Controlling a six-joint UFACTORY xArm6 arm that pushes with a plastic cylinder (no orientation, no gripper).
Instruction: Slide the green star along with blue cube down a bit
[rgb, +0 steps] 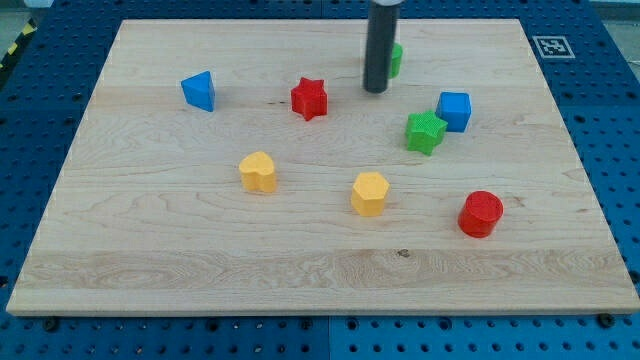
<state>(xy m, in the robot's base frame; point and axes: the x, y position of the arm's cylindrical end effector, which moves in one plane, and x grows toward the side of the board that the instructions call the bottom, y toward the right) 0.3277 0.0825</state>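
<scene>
The green star (425, 132) lies right of the board's middle, touching the blue cube (454, 110) just up and to its right. My tip (375, 90) is the lower end of the dark rod near the view's top centre. It stands up and to the left of the green star, apart from it. A green block (396, 58) is partly hidden behind the rod.
A blue block (199, 91) sits at upper left and a red star (309, 98) left of my tip. Two yellow blocks (258, 172) (369, 193) lie in the middle, a red cylinder (481, 213) at lower right. The wooden board (320, 270) ends near every side of the view.
</scene>
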